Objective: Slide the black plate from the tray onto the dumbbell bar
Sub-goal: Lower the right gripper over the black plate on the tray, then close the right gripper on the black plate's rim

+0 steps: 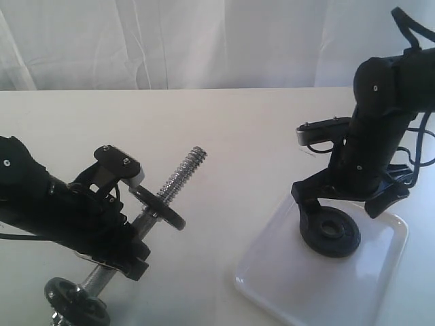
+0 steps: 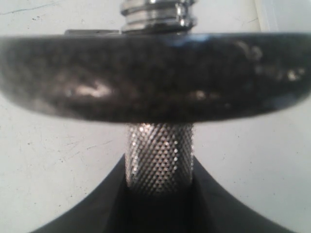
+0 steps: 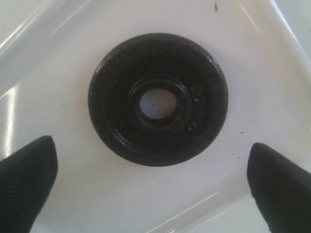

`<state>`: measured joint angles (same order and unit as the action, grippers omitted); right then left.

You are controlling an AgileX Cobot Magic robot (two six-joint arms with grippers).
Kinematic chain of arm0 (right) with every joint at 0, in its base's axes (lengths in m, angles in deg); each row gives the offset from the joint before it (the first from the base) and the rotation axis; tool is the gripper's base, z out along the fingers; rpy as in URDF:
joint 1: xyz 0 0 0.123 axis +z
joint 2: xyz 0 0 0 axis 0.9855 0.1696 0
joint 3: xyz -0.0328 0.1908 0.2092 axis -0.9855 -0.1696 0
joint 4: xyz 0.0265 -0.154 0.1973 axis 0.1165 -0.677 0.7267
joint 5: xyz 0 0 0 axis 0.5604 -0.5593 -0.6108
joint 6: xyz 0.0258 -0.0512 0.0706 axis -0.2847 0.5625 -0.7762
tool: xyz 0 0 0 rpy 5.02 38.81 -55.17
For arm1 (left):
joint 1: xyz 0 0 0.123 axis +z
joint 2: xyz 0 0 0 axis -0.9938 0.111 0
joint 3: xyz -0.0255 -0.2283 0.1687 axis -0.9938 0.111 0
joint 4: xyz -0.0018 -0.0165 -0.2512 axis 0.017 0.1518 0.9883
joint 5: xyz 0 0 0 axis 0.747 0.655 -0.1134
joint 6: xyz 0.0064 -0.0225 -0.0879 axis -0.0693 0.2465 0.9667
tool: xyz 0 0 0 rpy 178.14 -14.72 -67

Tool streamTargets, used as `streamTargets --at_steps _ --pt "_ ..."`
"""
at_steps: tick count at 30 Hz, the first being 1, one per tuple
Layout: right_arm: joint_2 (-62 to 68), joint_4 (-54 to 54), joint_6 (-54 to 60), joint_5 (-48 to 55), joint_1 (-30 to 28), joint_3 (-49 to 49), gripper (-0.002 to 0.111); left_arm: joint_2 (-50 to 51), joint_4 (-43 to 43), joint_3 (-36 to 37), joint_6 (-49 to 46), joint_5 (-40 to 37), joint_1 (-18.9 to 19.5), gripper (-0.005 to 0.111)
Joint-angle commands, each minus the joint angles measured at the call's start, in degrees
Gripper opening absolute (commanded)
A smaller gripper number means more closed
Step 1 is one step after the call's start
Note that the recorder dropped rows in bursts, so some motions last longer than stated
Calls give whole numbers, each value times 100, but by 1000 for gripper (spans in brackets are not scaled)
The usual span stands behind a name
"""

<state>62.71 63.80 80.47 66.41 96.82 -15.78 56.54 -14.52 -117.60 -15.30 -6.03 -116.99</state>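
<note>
The small round matte-black iron plate [image 1: 331, 233] lies flat in the glossy white rectangular tray [image 1: 272, 288], toward its far end; the right gripper [image 1: 343, 204] hangs just above it, fingers spread wide to either side of the disc, clear of its rim and grasping nothing; the left gripper [image 1: 129, 238] is clenched on the knurled middle of the short chrome dumbbell bar [image 1: 178, 175], which tilts with its bare threaded end raised; one black weight disc [image 1: 158, 209] sits on the bar just beyond the fingers; another is at its low end.
</note>
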Motion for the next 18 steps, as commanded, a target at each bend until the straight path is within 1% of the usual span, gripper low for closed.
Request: streamTargets --at_steps 1,11,18 --pt "199 68 142 -69 -170 72 101 -302 333 -180 -13 230 -3 0" --pt "437 140 295 -331 -232 72 101 -302 333 -180 -13 230 -3 0" --pt "669 749 809 -377 -232 62 104 -302 333 -180 -13 230 -3 0"
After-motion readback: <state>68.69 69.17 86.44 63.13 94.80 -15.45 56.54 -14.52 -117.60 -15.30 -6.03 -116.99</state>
